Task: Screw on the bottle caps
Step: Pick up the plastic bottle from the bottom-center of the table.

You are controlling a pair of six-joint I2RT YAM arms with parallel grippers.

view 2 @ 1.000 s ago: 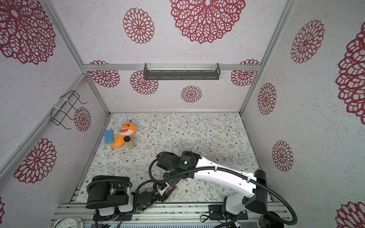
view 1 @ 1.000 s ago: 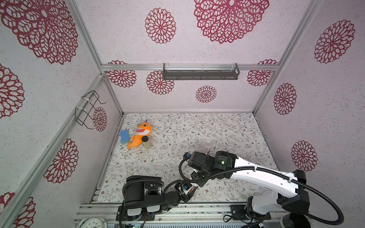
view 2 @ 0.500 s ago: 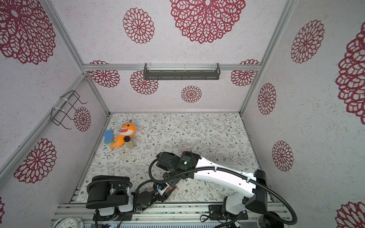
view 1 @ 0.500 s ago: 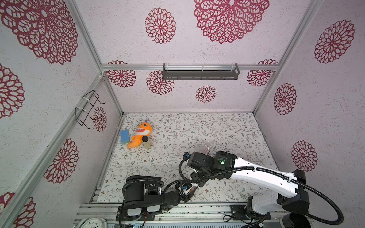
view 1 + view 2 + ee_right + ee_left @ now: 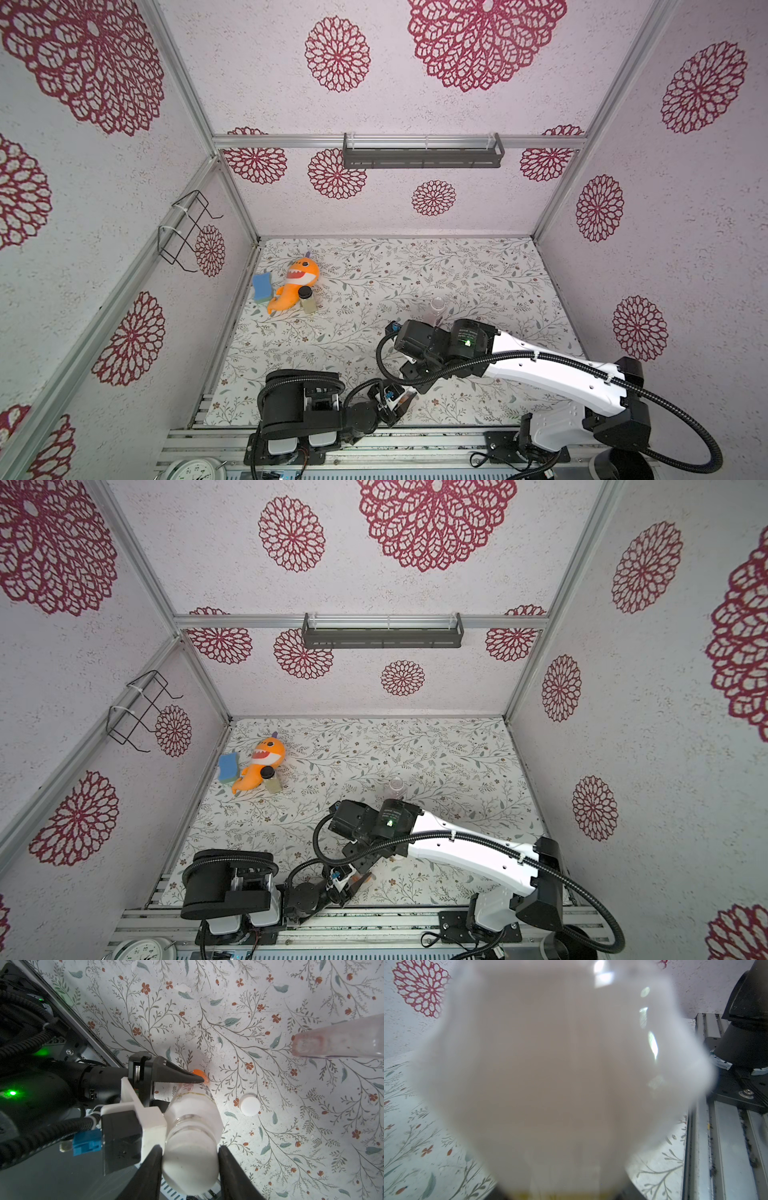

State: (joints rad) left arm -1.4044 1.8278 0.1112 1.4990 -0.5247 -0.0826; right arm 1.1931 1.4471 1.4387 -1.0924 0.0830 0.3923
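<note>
The orange-and-white labelled bottle (image 5: 193, 1105) hangs tilted over the table's front edge, with my left gripper (image 5: 187, 1091) shut on its body. In the left wrist view that bottle (image 5: 560, 1076) is a blur filling the frame. A white bottle cap (image 5: 190, 1159) sits on its neck, and my right gripper (image 5: 190, 1153) has a finger pressed against each side of the cap. Another bottle cap (image 5: 249, 1104) lies loose on the mat beside it. The grape bottle (image 5: 437, 309) stands uncapped just beyond the right wrist, in both top views (image 5: 396, 788).
An orange shark plush (image 5: 293, 282), a blue sponge (image 5: 262, 286) and a black-lidded jar (image 5: 307, 299) sit at the back left. A wire rack (image 5: 183, 232) hangs on the left wall, a grey shelf (image 5: 422, 156) on the back wall. Metal rails (image 5: 724, 1147) run along the front edge.
</note>
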